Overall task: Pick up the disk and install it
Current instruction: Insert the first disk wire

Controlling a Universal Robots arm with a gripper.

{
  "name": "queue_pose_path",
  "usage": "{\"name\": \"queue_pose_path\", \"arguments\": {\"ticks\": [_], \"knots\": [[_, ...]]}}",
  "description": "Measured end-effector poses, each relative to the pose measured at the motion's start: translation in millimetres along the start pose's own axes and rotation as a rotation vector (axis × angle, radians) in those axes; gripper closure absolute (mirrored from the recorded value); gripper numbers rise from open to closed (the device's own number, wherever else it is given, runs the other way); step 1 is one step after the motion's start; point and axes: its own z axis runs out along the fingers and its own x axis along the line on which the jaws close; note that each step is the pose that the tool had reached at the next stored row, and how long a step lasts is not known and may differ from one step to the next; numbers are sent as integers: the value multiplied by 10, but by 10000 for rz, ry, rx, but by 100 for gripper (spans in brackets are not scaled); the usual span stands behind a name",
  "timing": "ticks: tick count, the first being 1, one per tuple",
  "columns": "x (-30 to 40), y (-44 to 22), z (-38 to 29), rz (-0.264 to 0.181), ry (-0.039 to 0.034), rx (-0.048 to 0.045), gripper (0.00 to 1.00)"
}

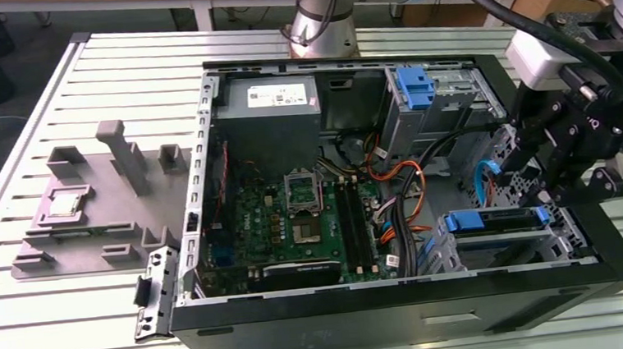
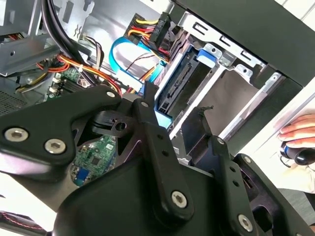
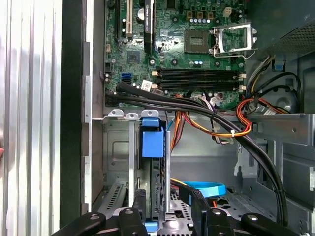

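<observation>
The disk [image 1: 495, 219], framed by its blue carrier, sits edge-up in the metal drive bay at the case's front corner, on the exterior view's right. In the first wrist view its blue carrier tab [image 3: 152, 139] stands between the bay's rails. My gripper [image 1: 546, 193] hangs just above that bay. In both wrist views its black fingers [image 3: 139, 199] stand on either side of the disk's end [image 2: 181, 83] with a gap on each side. The gripper [image 2: 174, 104] is open and holds nothing.
Black, orange and blue cables [image 3: 211, 115] run across the case beside the bay. The motherboard [image 1: 293, 225], grey power supply [image 1: 268, 99] and an upper blue bracket [image 1: 415, 85] fill the case. A grey fixture [image 1: 94, 206] lies on the exterior view's left. A person's hand [image 2: 295, 132] rests outside the case.
</observation>
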Motion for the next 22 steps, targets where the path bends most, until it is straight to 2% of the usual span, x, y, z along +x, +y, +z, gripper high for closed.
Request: {"name": "queue_pose_path", "arguments": {"ticks": [3, 8, 12, 16, 22], "knots": [[-25, 0, 24, -1, 1, 0, 51], [-89, 0, 27, 0, 1, 0, 51], [-91, 0, -23, 1, -1, 0, 51], [-91, -1, -21, 0, -3, 0, 51], [-89, -1, 21, 3, 13, 0, 51]]}}
